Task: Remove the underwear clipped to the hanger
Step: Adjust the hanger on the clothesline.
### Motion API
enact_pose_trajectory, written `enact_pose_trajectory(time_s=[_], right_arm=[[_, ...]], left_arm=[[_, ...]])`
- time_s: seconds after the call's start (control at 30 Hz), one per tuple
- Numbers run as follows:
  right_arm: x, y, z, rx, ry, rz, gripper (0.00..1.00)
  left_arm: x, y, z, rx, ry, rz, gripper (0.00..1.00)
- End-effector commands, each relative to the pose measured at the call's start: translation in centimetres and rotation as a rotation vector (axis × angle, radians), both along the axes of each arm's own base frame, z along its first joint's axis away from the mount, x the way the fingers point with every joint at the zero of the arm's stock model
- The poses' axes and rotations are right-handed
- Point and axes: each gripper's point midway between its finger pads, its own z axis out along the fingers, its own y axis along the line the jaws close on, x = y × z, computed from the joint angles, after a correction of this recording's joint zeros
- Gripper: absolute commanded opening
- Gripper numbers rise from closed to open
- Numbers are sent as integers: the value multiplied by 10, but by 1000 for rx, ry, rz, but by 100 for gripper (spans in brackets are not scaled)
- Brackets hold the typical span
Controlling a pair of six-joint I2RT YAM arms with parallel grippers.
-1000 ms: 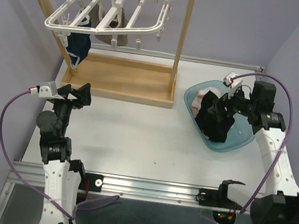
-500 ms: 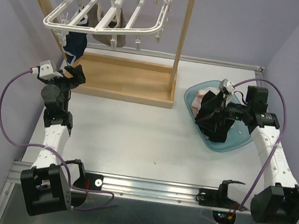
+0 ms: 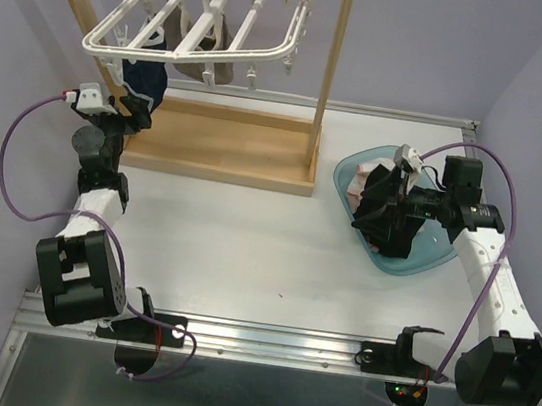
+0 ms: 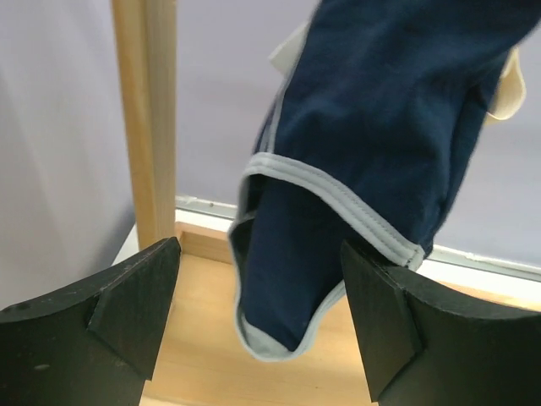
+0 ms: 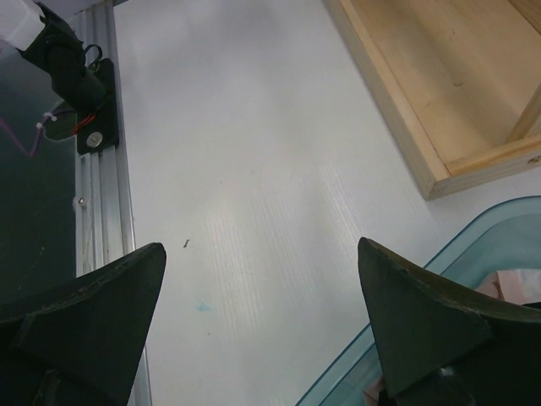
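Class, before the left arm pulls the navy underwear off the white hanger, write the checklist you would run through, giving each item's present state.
1. Left gripper jaws apart: ok.
2. Navy cloth underwear with pale trim lined up between those jaws: ok, not gripped yet.
3. Clip on the white plastic frame hanger holding that cloth: cannot tell, hidden.
4. Wooden stand post clear of the left jaws: ok.
5. Right gripper open, above the translucent blue plastic tub, away from the hanger: ok.
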Motion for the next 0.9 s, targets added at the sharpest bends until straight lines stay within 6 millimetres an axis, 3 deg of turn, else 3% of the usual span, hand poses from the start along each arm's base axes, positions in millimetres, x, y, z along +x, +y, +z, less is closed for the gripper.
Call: enact_pose_trajectory(time_s=[0.0,0.17,0.27,0.4,0.47,0.53,0.87], right_arm=[[-3,5,0,9,-23,31,100],[-2,7,-3,5,-9,36,100],[-1,6,-4,4,-8,34,100],[-2,7,-4,4,-6,37,100],[-2,8,-5,3,-6,39,100],[-3,8,-4,2,-8,40,100],[-4,10,-4,4,-11,47,100]], left_arm=[[2,-10,61,121,-186,-62,86],[8,-18,69,154,-228,-119,77],[9,-22,76,174,-249,-151,62],[5,-24,83,172,-272,-164,14],[0,-27,89,177,-303,-169,5],[-8,-31,86,163,-315,-178,0],[-62,-71,88,1,-460,-358,0]])
